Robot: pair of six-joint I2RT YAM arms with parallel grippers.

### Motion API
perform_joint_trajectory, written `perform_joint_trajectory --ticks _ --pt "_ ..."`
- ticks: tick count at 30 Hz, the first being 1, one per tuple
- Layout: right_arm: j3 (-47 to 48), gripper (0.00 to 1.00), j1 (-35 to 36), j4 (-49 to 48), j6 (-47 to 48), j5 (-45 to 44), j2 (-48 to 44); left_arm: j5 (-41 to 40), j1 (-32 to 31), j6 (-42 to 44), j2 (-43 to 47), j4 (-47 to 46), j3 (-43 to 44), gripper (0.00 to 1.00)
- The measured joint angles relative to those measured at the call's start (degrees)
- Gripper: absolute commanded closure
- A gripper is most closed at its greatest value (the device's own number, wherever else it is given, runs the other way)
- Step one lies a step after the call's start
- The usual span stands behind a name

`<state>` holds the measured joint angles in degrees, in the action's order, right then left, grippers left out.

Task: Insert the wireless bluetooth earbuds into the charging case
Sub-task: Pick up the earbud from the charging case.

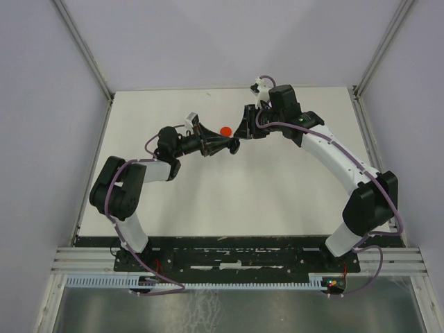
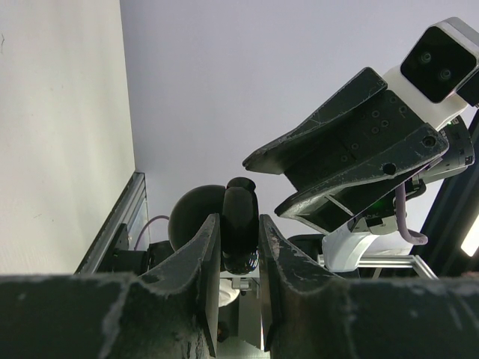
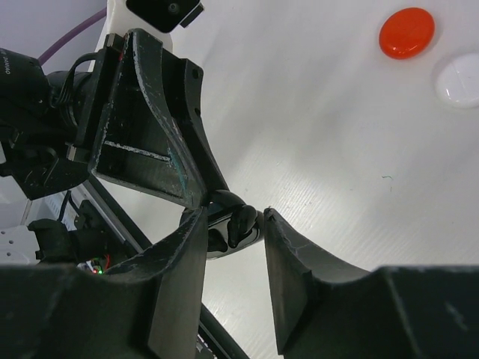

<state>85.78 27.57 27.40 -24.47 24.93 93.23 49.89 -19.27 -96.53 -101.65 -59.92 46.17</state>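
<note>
Left end effector (image 2: 239,226): closed hard on the black case (image 2: 241,198). The pads bear on its two broad faces, and nothing else is in the grip.
Right end effector (image 3: 234,215): fingers parted to a moderate gap, with nothing seen held between them. In its own wrist view the tips stand one to each side of the case. Contact cannot be confirmed.
Case position: at the left fingertips, standing proud of them, between the two arms. It appears to be raised off the bench (image 3: 322,149).
Case attitude: held on edge. Its long axis runs across the left fingers. The thin rim faces the left wrist camera.
Reason for hold (judgement): clamping the flat faces steadies the case and leaves the projecting end free for the right arm to work on.
Lid: cannot tell whether it is open or closed.
Earbud: none can be identified. A pale patch shows low on the case in the right wrist view, and what it is cannot be told.
Surroundings: a red disc (image 3: 406,32) and a white disc (image 3: 458,81) lie flat on the bench, side by side and apart, with neither arm touching them. They are probably buttons.
Step in hand (judgement): two-arm alignment at the case, with insertion not yet evident.
</note>
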Motion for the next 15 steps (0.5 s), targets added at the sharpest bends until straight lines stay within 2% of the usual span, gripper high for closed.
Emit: perform_joint_trajectory --ticks 15 --pt "-0.31 0.61 -0.46 -0.85 -0.17 1.33 0.5 0.04 0.0 0.0 0.02 0.33 0.2 0.97"
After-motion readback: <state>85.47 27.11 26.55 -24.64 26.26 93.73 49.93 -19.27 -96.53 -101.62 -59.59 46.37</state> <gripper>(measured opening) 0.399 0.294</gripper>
